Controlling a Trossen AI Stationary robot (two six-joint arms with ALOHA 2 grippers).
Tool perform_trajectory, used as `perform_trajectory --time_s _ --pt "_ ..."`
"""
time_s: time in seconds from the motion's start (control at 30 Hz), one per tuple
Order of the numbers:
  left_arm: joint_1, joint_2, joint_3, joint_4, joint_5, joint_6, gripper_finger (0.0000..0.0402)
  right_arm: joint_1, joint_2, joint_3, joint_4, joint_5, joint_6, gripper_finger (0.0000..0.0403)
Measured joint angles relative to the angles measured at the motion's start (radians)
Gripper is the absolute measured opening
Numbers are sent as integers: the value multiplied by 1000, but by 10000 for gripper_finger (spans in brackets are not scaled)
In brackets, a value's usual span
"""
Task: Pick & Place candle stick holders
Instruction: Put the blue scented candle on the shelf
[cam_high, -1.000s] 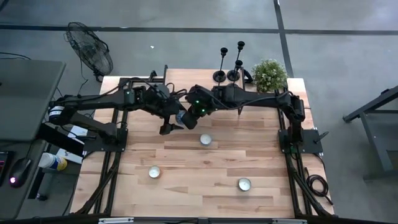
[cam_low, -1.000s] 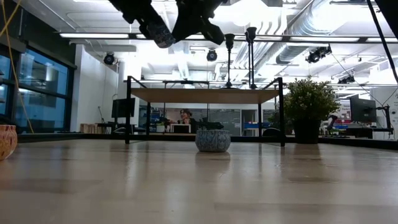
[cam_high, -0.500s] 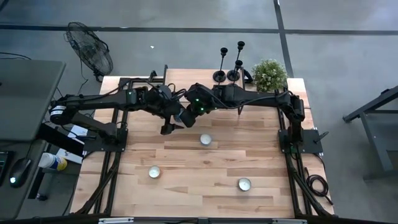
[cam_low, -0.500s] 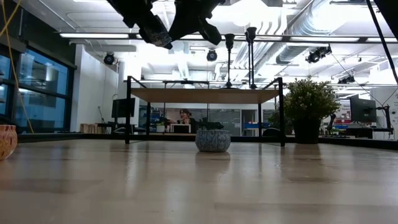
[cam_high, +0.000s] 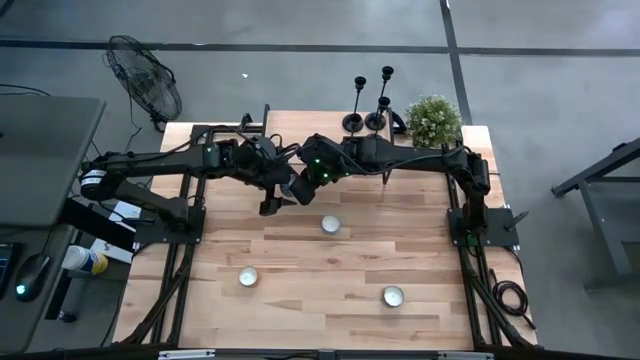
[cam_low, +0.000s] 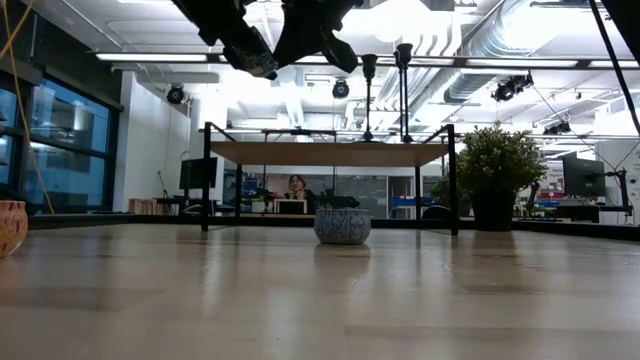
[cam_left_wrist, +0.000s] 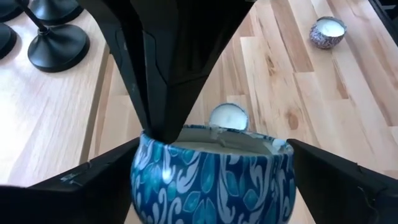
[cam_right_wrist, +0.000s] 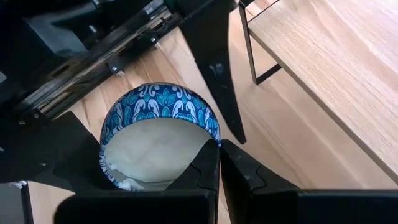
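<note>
Both grippers meet above the table's middle at a blue-and-white patterned candle bowl (cam_high: 297, 190), which holds white wax (cam_right_wrist: 155, 152). My left gripper (cam_left_wrist: 211, 171) has a finger on either side of the bowl. My right gripper (cam_right_wrist: 219, 155) is shut on the bowl's rim. Black candlestick holders (cam_high: 353, 108) stand on their round disc bases on a raised wooden shelf (cam_low: 330, 153) at the table's far edge. Their bases also show in the left wrist view (cam_left_wrist: 59, 46). No gripper touches them. My left gripper is closing on the bowl's outer wall (cam_left_wrist: 140, 177), one finger on each opposite side. The fingers come slanting down from the table's left. The bowl is tilted, its opening towards my right gripper, lifted clear of the table. My right gripper pinches the bowl's rim (cam_right_wrist: 211, 134), one finger inside the bowl and one outside. The fingers come slanting down from the table's right.
Small round candles lie on the table below (cam_high: 330, 224), at the near left (cam_high: 248, 277) and at the near right (cam_high: 393, 295). A potted plant (cam_high: 433, 120) stands at the far right beside the shelf. A fan (cam_high: 145, 75) stands off the table's far left.
</note>
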Motion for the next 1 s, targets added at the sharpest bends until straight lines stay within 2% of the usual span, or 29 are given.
perform_trajectory --time_s 0.37,1.0 --pt "0 0 -1 0 -4 -5 292 0 0 -2 -7 0 -1 0" --pt "0 0 -1 -2 1 -5 293 0 0 -2 -8 -15 -4 0"
